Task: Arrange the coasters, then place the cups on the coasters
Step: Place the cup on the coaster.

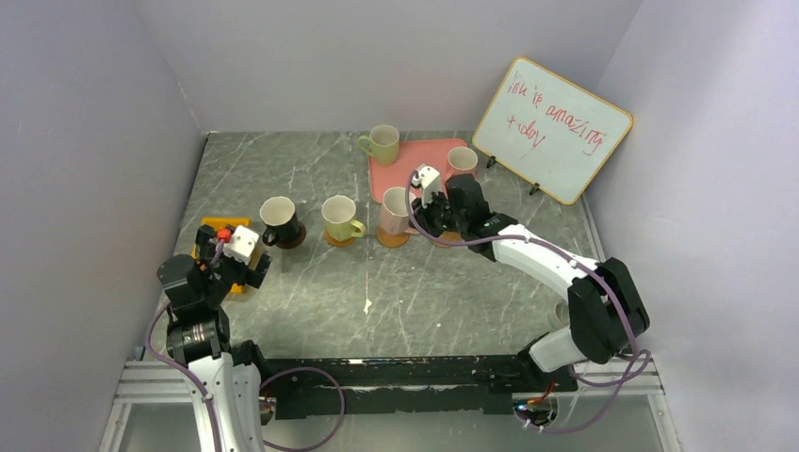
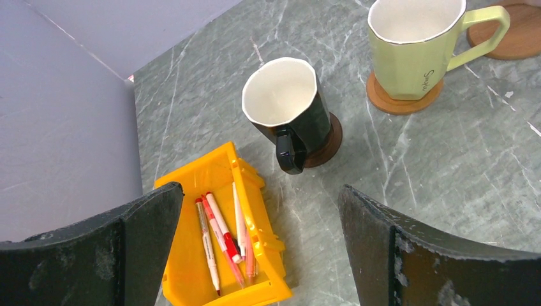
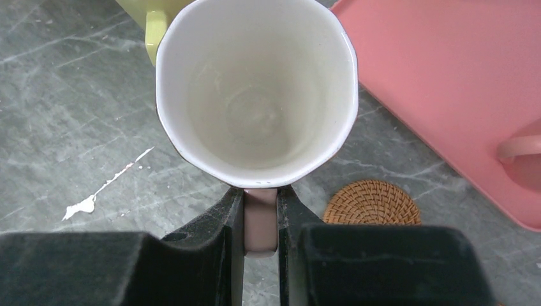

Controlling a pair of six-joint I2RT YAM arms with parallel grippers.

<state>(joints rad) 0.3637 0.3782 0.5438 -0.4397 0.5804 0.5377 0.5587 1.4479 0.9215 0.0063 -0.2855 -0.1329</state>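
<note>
The whiteboard leaning against the back right wall carries red handwriting that seems to read "You're amazing today", though the first word is hard to make out. A green mug has a slanted script word on its side beginning with "S"; the rest is too small to read. It stands on a tan coaster. Just left of it, the black mug sits on the dark brown coaster. The left gripper hangs with its jaws spread wide and holds nothing, above a yellow bin of pens whose printing cannot be read. The right gripper is clamped on the handle of a pale pink mug. In the top view this mug is over an orange coaster to the right of the green one, and it hangs above it. A bare woven coaster lies on the table just beside the pink tray; the right arm covers it in the top view. A second pink mug stands on the tray, and the wrist view cuts it off at the right edge. A second green mug is at the tray's far left corner. A white smear marks the table.
</note>
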